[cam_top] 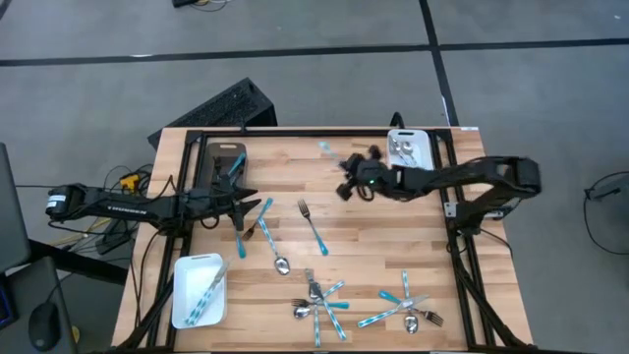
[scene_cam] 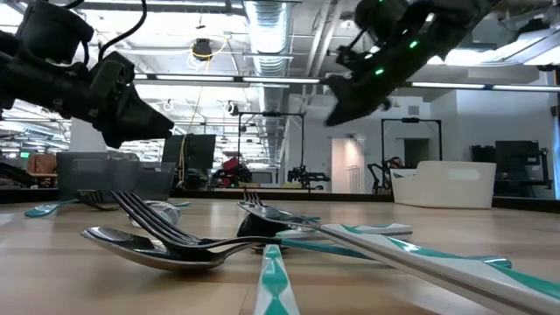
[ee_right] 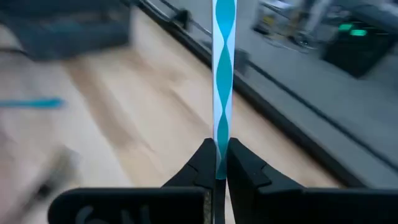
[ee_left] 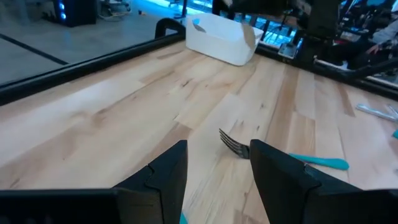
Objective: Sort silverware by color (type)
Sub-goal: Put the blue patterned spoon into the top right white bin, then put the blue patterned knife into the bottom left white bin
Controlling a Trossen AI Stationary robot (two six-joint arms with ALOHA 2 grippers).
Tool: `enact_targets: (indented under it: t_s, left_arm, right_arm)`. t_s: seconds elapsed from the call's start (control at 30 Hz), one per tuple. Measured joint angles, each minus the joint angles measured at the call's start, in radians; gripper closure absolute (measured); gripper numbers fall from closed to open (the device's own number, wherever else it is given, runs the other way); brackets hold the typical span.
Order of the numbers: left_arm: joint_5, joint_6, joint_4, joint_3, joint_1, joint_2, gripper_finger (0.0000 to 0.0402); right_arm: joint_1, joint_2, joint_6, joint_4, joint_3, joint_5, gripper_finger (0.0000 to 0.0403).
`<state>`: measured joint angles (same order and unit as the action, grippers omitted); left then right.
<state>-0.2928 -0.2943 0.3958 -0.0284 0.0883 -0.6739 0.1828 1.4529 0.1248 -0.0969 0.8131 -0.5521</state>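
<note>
High view first, with the fork (cam_top: 312,225) in the middle of the table as landmark. To the left of this fork lies a white tray (cam_top: 187,305) at the near-left corner, with a few teal-handled pieces inside. The left gripper (cam_top: 243,208) hovers just left of the fork, fingers spread and holding nothing; the fork lies ahead of it, long axis slanted across its line, so this arm is nearer. To the right and farther back, the right gripper (ee_right: 217,163) is closed on a teal-striped handle (ee_right: 223,74), which points straight out from its tips, near the far white tray (cam_top: 421,149). I judge this piece goes there.
</note>
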Motion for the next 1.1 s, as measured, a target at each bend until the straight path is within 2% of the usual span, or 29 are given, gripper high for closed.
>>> enact_targets:
  t_s: [0.2,0.33,0.53,0.7,1.1]
  left_arm:
    - [-0.001,-0.004,0.013,0.0,0.0,0.0,0.0242]
    - [-0.006,-0.005,0.013,0.0,0.0,0.0,0.0242]
    - [-0.003,-0.008,0.013,0.0,0.0,0.0,0.0242]
    - [-0.001,-0.017,0.012,0.0,-0.023,0.0,0.0242]
    - [-0.046,-0.042,0.013,0.0,-0.089,0.0,0.0242]
  right_arm:
    - [0.1,-0.153,0.012,0.371,0.0,-0.222,0.0358]
    - [0.171,-0.164,0.024,0.552,0.0,-0.283,0.0358]
    - [0.249,-0.108,0.034,0.679,-0.001,-0.288,0.0357]
    - [0.266,-0.061,0.126,0.745,-0.001,-0.288,0.0342]
    - [0.207,-0.064,0.339,0.856,-0.001,-0.284,0.0227]
